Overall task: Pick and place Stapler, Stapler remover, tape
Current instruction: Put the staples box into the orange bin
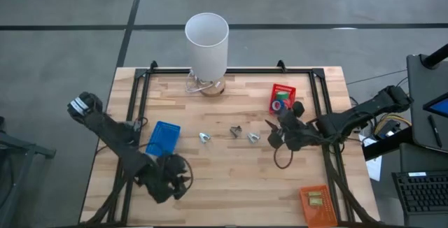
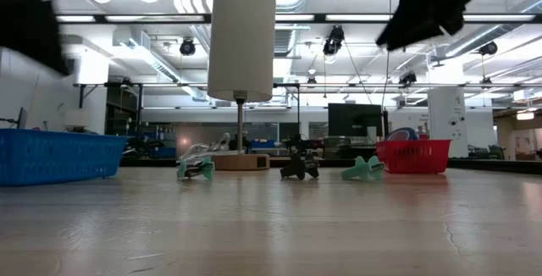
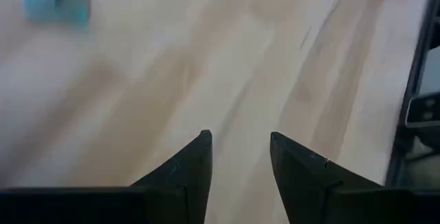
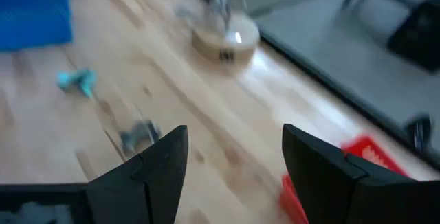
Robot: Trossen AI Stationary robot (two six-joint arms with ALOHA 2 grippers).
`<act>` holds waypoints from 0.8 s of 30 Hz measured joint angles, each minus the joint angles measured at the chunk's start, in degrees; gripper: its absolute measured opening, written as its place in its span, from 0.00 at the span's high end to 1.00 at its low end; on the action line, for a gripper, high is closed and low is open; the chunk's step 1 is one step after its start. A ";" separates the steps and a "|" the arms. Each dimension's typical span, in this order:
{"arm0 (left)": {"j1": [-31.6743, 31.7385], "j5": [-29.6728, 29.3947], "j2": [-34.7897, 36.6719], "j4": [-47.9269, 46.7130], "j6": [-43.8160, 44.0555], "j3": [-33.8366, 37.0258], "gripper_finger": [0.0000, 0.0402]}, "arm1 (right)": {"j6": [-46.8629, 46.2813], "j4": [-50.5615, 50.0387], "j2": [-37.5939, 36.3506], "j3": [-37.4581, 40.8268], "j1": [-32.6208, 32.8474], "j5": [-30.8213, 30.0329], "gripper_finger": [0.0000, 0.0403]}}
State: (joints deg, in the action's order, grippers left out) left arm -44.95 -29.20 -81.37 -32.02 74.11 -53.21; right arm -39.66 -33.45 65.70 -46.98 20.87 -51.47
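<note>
R hand [image 1: 285, 138] hangs above the bench [image 1: 231, 186] just near of the red bin [image 1: 283, 96], fingers [image 4: 165, 162] wide apart, nothing between them. Judging by that, it's clear of the bin and free for the next pick. Tape rolls [image 1: 281, 104] lie inside the red bin at far right; one red and one blue/green ring show, others can't be made out. Rings, so no real long axis; they lie roughly flat.

3 small staple removers sit in a loose row mid-bench, well apart from each other: a teal one [image 1: 204, 138] on the left, a dark one [image 1: 236, 131] in the middle, a teal one [image 1: 253, 137] on the right, closest to the R hand. Too small to tell which way their jaws point; in the low view the right one's [image 2: 364, 169] long axis runs roughly left-right.

Blue bin [image 1: 162, 138] stands at left, prob. the drop spot for one item type; orange bin [image 1: 314, 205] at near right holds a small yellowish thing, can't tell what. Lamp [image 1: 207, 43] stands at far centre.

L hand [image 1: 168, 177] moves quickly near-left over bare wood, fingers [image 3: 185, 176] apart w/ a moderate gap, empty.
</note>
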 joint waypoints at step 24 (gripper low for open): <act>-12.63 21.80 -6.08 -20.22 54.62 0.02 0.64 | 26.81 18.05 1.98 -0.37 -0.90 -2.72 0.43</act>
State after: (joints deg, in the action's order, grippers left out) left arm -57.58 -7.41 -87.45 -52.24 128.74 -53.19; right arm -12.85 -15.40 67.68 -47.35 19.97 -54.19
